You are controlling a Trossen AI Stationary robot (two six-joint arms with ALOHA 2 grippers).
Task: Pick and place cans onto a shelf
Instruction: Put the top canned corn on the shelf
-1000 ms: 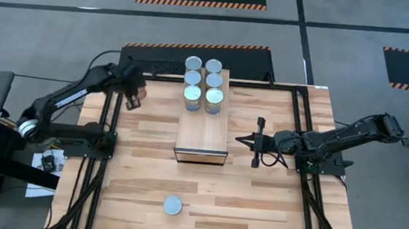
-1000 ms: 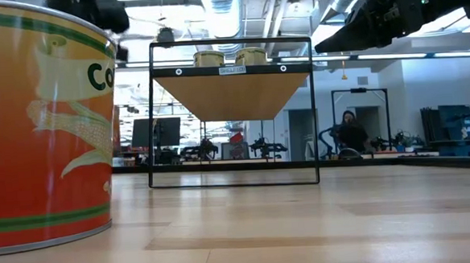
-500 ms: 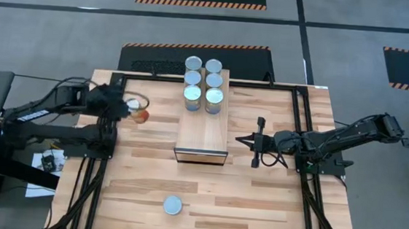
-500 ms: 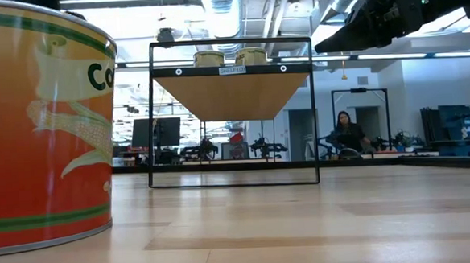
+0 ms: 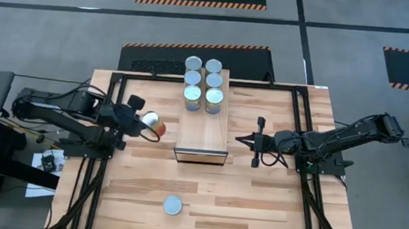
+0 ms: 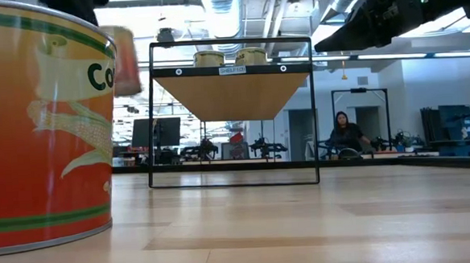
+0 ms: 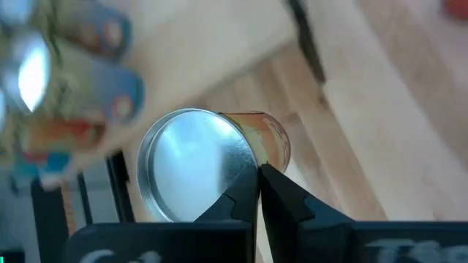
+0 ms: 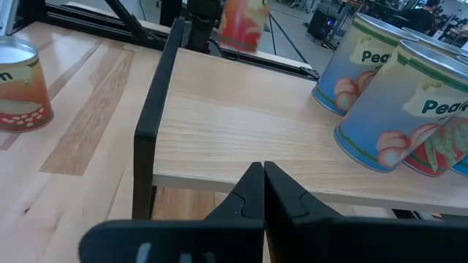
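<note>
Left gripper (image 5: 142, 121) is clamped on an orange can (image 5: 154, 123), carried slightly tilted just left of the shelf (image 5: 203, 133), long axis nearly upright, silvery top facing up. Right gripper (image 5: 258, 142) waits right of the shelf, fingers together.

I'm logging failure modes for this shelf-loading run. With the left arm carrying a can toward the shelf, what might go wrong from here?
1. The held can is tilted in the left end effector, gripped near its rim; it may slip or land askew.
2. Six cans crowd the shelf's far end, so a close placement might knock them.
3. The right end effector waits beside the shelf, a possible clash.
</note>
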